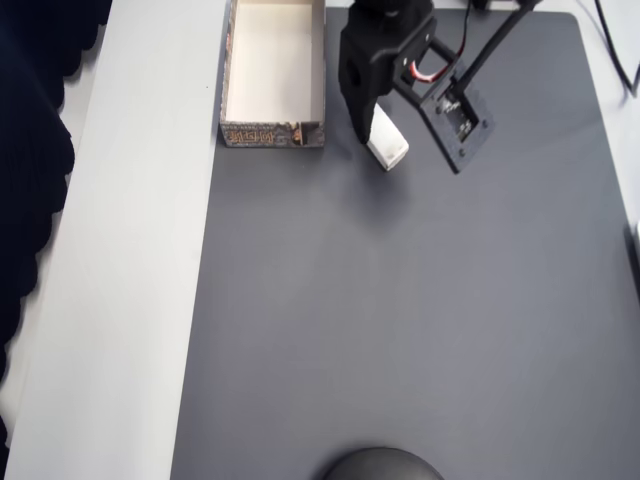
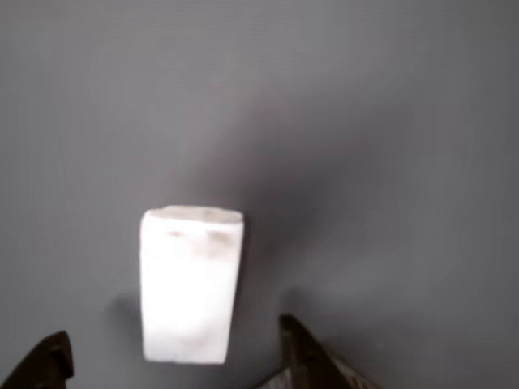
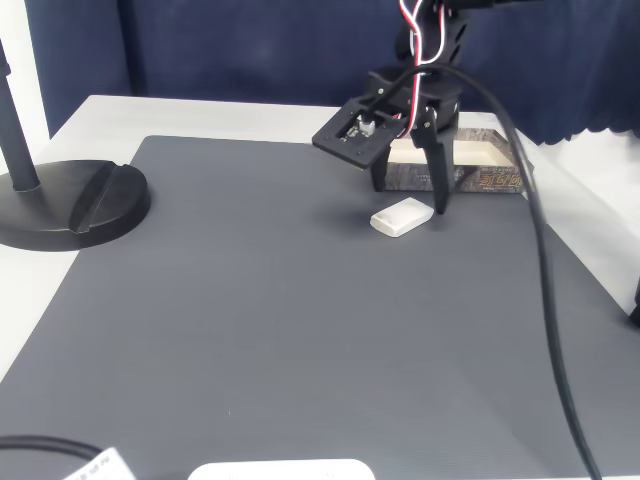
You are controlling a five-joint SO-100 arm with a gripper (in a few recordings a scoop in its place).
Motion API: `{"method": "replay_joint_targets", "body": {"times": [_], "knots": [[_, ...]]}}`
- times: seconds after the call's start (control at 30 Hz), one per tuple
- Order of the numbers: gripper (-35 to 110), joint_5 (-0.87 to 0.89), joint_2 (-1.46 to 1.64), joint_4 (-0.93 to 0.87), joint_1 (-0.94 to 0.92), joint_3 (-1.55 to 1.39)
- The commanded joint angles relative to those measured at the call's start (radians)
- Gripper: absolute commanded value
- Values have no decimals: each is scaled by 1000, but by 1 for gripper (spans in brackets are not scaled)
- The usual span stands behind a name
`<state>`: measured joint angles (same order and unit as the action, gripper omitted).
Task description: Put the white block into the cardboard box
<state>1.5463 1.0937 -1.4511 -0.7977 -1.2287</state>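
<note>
tool (image 3: pixel 411 200) spread, straddling white block (image 3: pixel 401 217) on mat | risk — off-centre closing tips it askew, short of cardboard box (image 1: pixel 272 75)

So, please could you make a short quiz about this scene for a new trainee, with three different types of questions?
1. True or false: the white block already lies inside the cardboard box.
2. The gripper is: A) open, fingers on either side of the block; B) shut on the block; C) inside the box.
3. What surface does the block rest on?

Key:
1. False; it lies outside the box.
2. A
3. The dark grey mat.
</note>
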Motion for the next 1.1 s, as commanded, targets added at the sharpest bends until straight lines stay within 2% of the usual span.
{"method": "replay_joint_targets", "body": {"times": [0.0,0.37,1.07], "knots": [[37,12,2,8,11,95],[37,5,-23,6,17,91],[33,-123,95,86,11,-110]]}}
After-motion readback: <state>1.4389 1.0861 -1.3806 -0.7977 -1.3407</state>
